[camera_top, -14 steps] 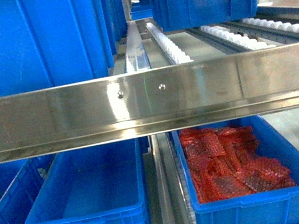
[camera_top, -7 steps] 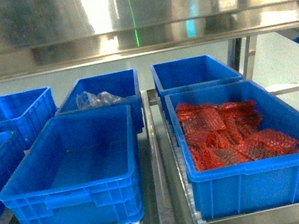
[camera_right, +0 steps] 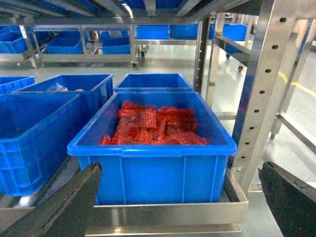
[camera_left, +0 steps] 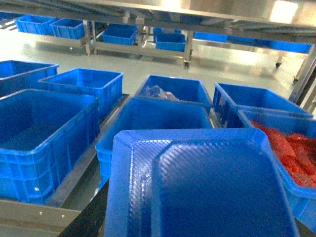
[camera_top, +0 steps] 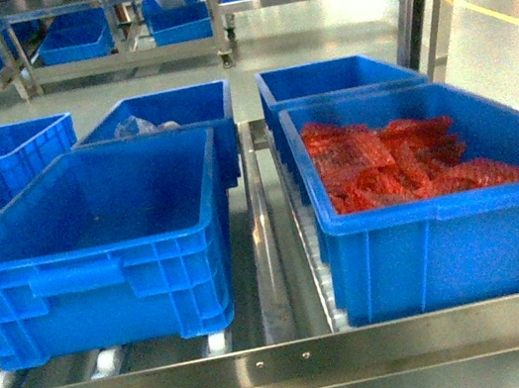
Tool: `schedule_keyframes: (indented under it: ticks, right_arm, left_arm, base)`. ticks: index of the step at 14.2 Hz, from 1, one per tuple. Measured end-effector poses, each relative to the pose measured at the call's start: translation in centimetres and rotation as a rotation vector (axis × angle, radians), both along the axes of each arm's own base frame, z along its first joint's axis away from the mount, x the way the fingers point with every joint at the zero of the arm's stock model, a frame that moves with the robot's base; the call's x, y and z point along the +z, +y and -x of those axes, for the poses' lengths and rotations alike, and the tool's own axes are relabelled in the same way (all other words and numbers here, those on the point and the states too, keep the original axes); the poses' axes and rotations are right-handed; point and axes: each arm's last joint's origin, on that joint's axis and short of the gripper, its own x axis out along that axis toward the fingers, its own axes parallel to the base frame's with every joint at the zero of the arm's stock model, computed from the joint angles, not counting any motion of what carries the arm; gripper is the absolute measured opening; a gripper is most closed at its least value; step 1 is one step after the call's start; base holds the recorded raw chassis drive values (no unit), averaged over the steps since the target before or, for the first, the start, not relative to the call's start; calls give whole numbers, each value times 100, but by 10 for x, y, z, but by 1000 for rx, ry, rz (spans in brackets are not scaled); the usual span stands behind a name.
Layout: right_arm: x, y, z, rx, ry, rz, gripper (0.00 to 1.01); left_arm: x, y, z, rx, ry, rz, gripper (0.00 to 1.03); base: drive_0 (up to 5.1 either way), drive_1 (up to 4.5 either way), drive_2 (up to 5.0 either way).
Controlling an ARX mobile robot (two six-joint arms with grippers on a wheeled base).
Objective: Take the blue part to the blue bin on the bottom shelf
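Dark, matte right gripper [camera_right: 177,197] fingers [camera_right: 59,207]

empty blue bin [camera_top: 99,252] upright on bottom shelf [camera_top: 290,364], blue part [camera_left: 202,192] smooth, blocky

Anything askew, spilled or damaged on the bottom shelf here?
Nothing stands out. The blue bin sits square on the bottom shelf and looks empty; the neighbouring crate holds its red bubble-wrap packets inside, none spilled.

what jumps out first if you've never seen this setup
The crate of red bubble-wrap packets at front right of the bottom shelf, the only warm colour among the blue. Left of it across the divider rail sits the empty blue bin. In the left wrist view, the smooth blue part in the left gripper fills the foreground.
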Motion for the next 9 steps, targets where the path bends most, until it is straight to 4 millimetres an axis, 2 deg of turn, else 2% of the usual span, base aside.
schedule_keyframes:
  ticks: [9]
  right_arm:
    - [0, 0, 0, 0, 0, 0, 98]
  left_arm:
    - [0, 0, 0, 0, 4, -2, 43]
  base:
    - [0, 0, 0]
